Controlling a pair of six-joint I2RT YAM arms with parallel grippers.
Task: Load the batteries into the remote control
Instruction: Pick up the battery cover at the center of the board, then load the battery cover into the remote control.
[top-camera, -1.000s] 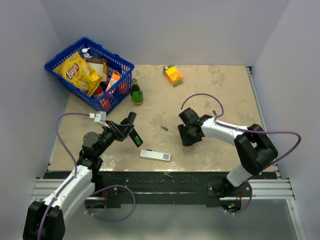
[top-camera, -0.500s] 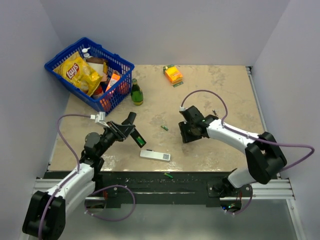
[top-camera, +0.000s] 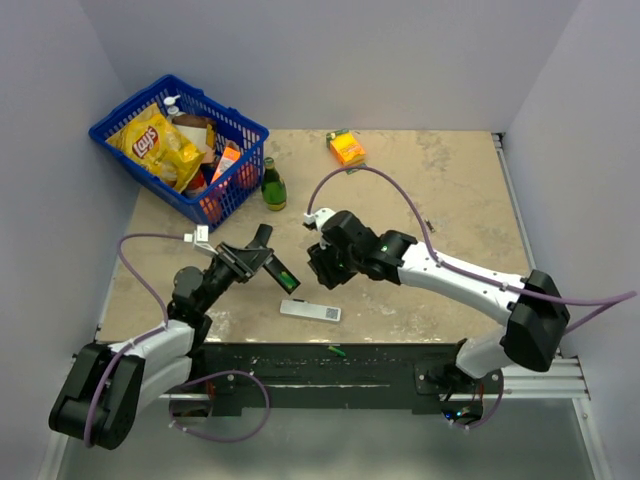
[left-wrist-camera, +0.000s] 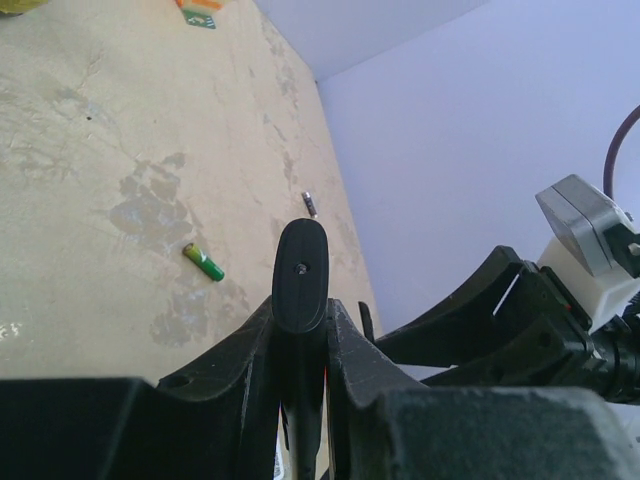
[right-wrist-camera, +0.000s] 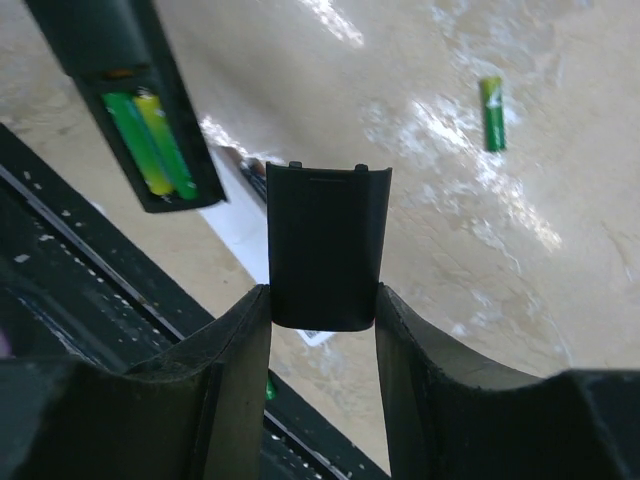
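The remote (right-wrist-camera: 140, 110) hangs above the table (top-camera: 450, 190), pinched tight in the left claw (left-wrist-camera: 300, 320). Its bay is open and turned upward, with two batteries (right-wrist-camera: 150, 145) lying side by side inside. They look seated, though the angle leaves that unsure. Over the last second the right claw (right-wrist-camera: 322, 305) has swung in from mid-table to just beside the remote, its jaws clamped on the black cover (right-wrist-camera: 327, 245). So loading seems done, and what remains is likely fitting the cover over the bay. A spare battery (right-wrist-camera: 490, 113) lies loose on the table beyond, and a white remote (top-camera: 310, 311) rests near the front edge.
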